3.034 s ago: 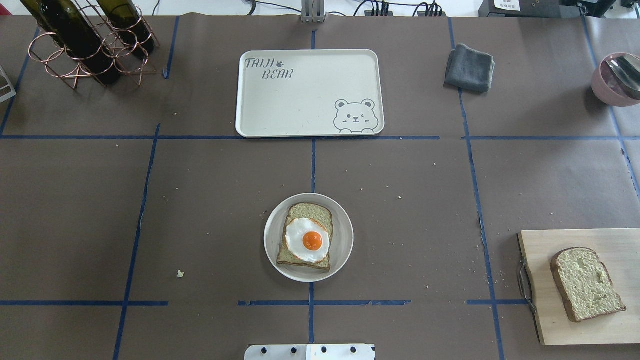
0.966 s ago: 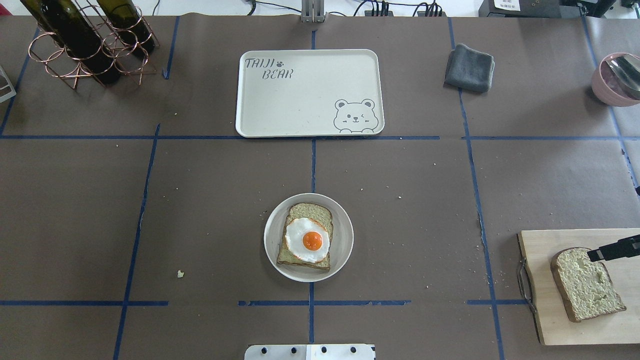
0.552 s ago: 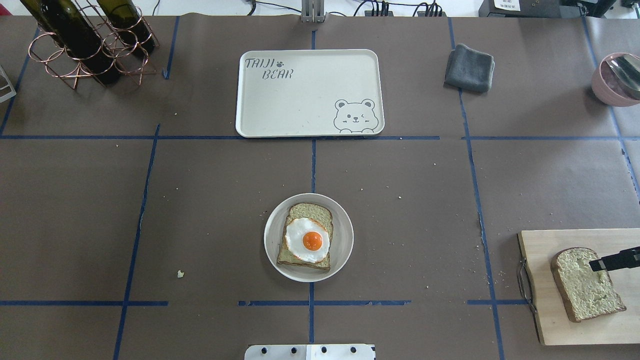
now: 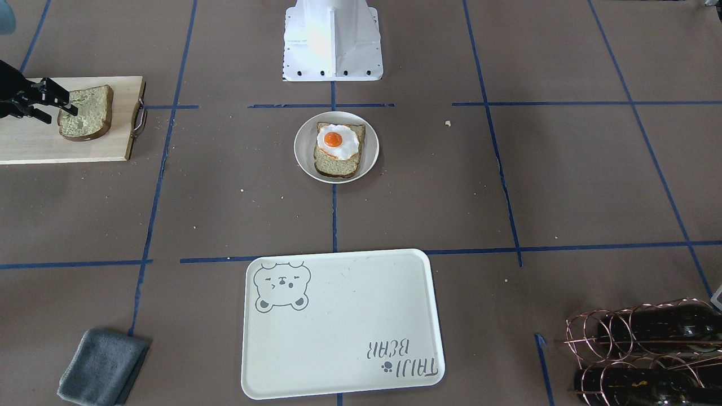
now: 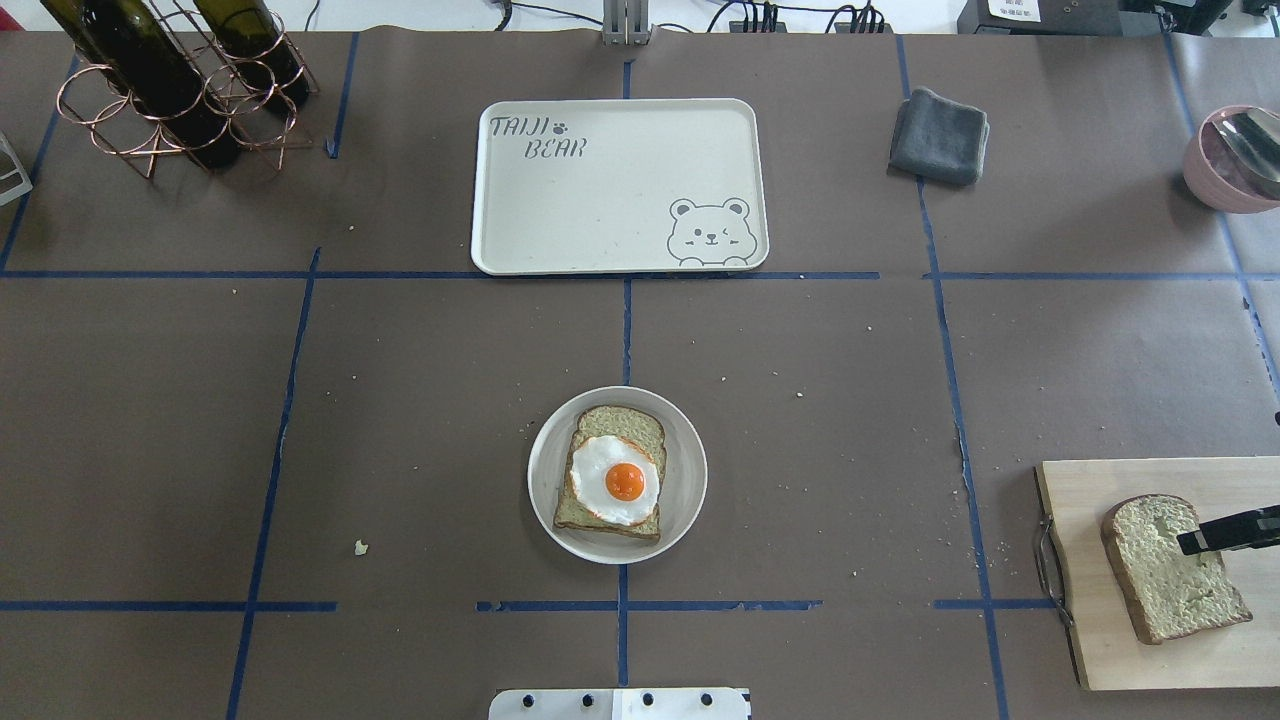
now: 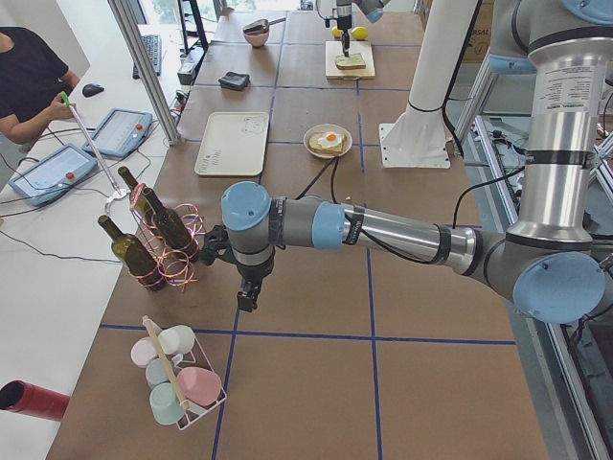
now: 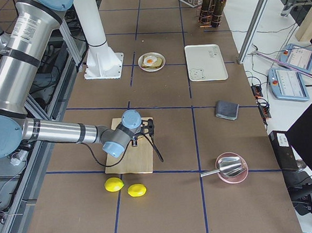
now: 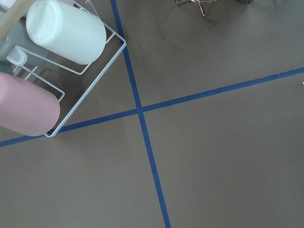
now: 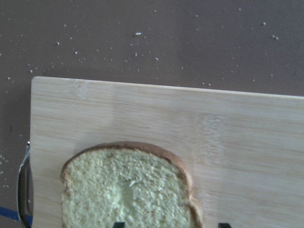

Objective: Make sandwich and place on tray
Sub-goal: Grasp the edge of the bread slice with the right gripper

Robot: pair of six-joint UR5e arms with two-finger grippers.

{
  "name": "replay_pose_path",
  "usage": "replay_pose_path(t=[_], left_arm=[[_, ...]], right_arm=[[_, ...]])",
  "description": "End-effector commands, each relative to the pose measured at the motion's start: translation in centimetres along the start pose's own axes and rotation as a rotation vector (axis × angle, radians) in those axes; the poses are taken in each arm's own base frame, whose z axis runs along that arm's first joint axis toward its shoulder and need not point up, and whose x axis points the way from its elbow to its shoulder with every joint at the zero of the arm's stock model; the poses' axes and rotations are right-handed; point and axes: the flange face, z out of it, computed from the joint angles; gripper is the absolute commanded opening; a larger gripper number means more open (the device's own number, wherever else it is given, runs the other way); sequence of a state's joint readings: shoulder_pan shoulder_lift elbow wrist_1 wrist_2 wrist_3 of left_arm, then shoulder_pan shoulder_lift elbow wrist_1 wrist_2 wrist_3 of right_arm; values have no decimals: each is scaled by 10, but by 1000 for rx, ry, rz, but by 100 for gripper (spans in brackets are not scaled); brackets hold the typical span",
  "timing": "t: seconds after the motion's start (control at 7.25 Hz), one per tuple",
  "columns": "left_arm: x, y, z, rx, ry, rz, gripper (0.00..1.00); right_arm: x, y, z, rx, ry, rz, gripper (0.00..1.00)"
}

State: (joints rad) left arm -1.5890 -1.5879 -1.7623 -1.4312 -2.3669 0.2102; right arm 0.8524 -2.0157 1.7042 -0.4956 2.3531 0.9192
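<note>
Right gripper (image 4: 59, 113): jaws are found wide apart, with nothing gripped. It is held low over the bread slice (image 5: 1170, 568) on the cutting board (image 5: 1100, 640), and one finger (image 5: 1225, 530) is seen across the slice; contact cannot be confirmed. Against 0.6 s earlier, the finger is noted slightly nearer the robot, and the slice is unmoved. The second slice (image 5: 612, 425), topped by the egg (image 5: 615, 480), is on the white plate (image 5: 545, 470). The tray (image 5: 600, 200) lies well apart beyond it. Left gripper (image 6: 247, 297): its opening cannot be told.
</note>
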Motion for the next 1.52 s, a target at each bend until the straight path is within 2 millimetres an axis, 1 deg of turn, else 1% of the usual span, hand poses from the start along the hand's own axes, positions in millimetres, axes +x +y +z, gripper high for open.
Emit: replay_pose_path(t=[0.0,0.14,0.41,0.55,0.69,0.83,1.1,1.24,1.38], left_arm=[[0,-1,-1,1,0,1,100],[0,-1,-1,1,0,1,100],[0,-1,1,-1,0,2,100],[-1,0,0,-1,0,0,100],[0,-1,1,-2,1,1,100],[-1,0,0,-1,0,0,100],[0,-1,1,-1,0,2,100],[-1,0,2,-3,1,2,100],[-2,-1,2,5,-3,11,100]], right_arm=[[8,4,2,-7,11,21,69],[9,4,2,-8,12,22,67],[10,5,5,-14,15,25,58],[10,5,6,-17,16,24,47],[10,5,5,-17,15,25,21],[9,5,7,-19,16,22,0],[6,5,11,-19,21,6,0],[-1,2,10,-16,10,-6,0],[-23,1,-5,-9,-34,-35,0]])
